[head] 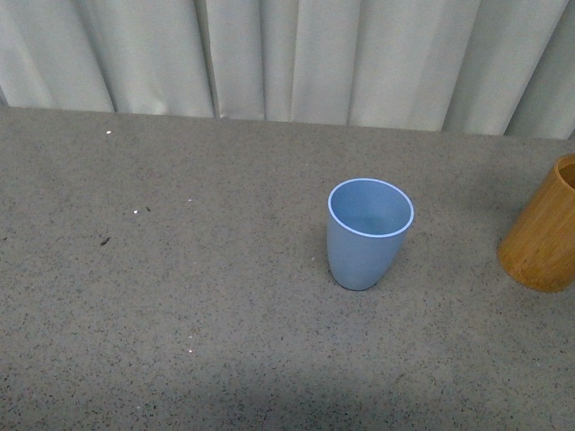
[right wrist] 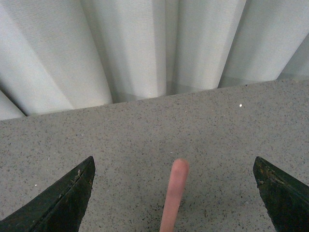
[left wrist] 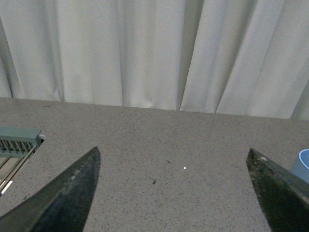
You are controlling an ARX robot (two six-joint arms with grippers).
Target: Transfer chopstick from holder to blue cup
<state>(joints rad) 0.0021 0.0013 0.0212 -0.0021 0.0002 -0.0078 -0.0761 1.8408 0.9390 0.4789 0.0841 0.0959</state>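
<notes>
The blue cup stands upright on the grey speckled table, right of centre in the front view, with nothing showing inside it. The orange-brown holder leans at the right edge, partly cut off. Neither arm shows in the front view. My right gripper is open; a blurred pink chopstick rises midway between its dark fingers, touching neither. My left gripper is open over bare table, and the rim of the blue cup peeks in beside one finger.
White curtains hang along the table's far edge. A grey-green slatted rack sits at the edge of the left wrist view. Small specks dot the table surface.
</notes>
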